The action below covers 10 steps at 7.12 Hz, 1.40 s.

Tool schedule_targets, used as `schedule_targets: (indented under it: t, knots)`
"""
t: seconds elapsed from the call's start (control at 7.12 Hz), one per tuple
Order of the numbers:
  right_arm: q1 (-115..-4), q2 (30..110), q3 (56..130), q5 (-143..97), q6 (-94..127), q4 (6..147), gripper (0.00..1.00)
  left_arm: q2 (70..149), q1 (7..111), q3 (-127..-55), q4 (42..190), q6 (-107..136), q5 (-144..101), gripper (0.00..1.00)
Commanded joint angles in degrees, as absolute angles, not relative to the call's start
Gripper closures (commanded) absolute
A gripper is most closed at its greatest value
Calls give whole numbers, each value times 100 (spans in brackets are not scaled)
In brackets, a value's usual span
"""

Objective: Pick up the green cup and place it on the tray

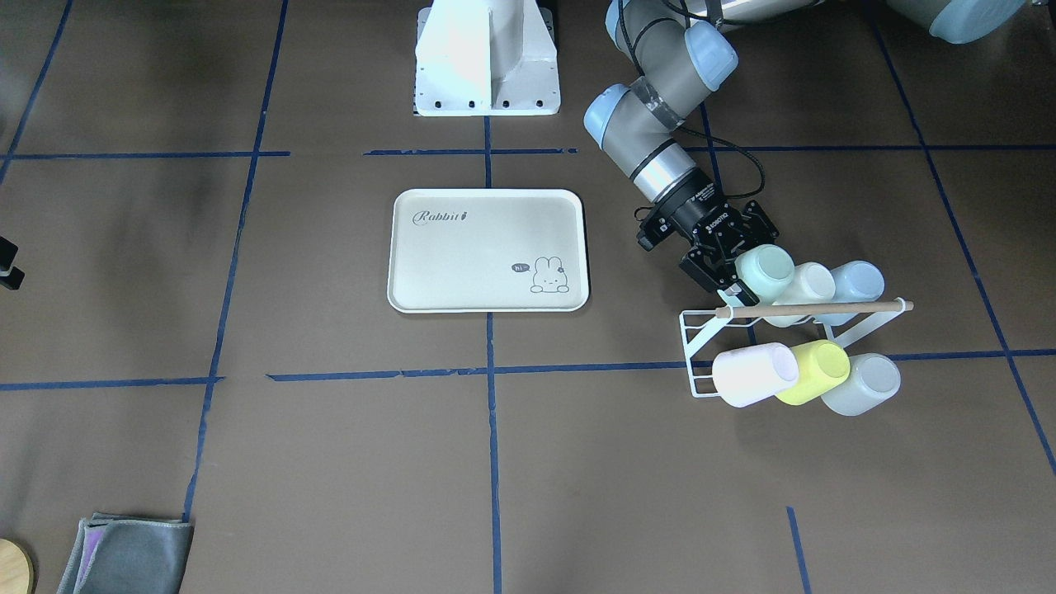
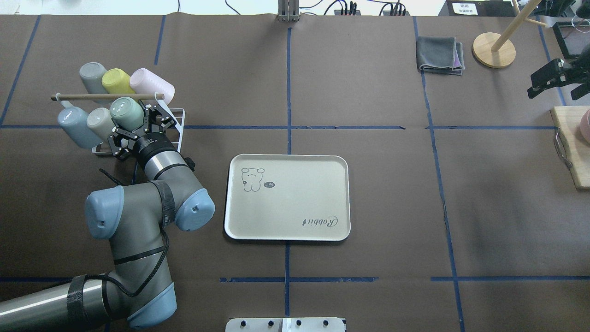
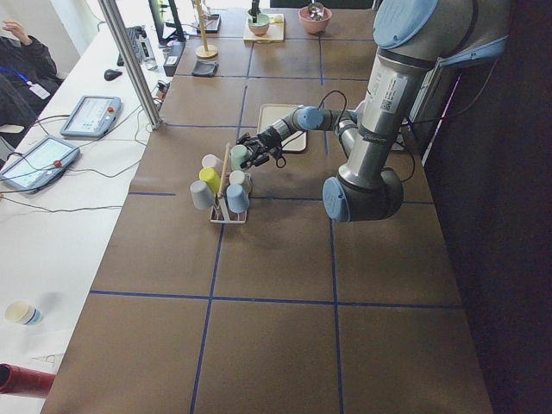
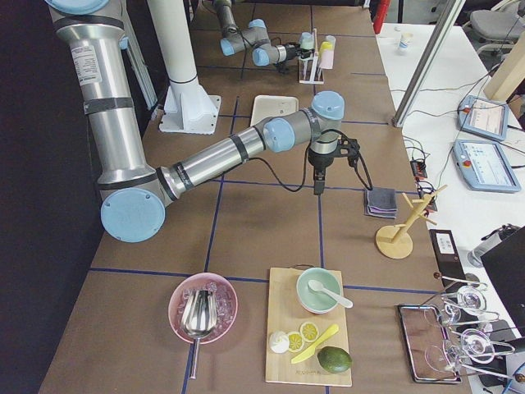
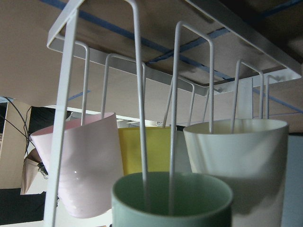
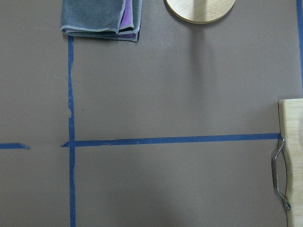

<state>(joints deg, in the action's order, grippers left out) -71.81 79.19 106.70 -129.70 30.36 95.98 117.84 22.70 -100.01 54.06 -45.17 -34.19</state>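
The green cup is pale mint and hangs mouth-down on a peg of the white wire rack, at the rack's end nearest the tray; it also shows in the overhead view. My left gripper is closed on this cup, with its fingers on either side of it. In the left wrist view the cup's rim fills the bottom, with rack wires running into it. The cream tray with "Rabbit" script lies empty at the table's middle. My right gripper is open and empty, far from the rack.
The rack also holds cream, light blue, pink-white, yellow-green and grey cups under a wooden rod. A folded grey cloth, a wooden stand and a cutting board lie on my right.
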Motion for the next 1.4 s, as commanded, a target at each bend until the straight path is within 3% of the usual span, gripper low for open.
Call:
schedule_targets:
  t: [0.0,0.7,1.26]
  knots:
    - [-7181,7919,10670,-12973,3032,9598,0,11777,2294,-10255,5388,-4526,-3393,60]
    - [-7181,7919,10679,-12973,3050,9598,0,11769,2451,-10966,4957,-4561,-3366,60]
    - [-7181,7928,10688,-12973,3050,9598,0,11689,2681,-12775,5001,-4474,-3749,60]
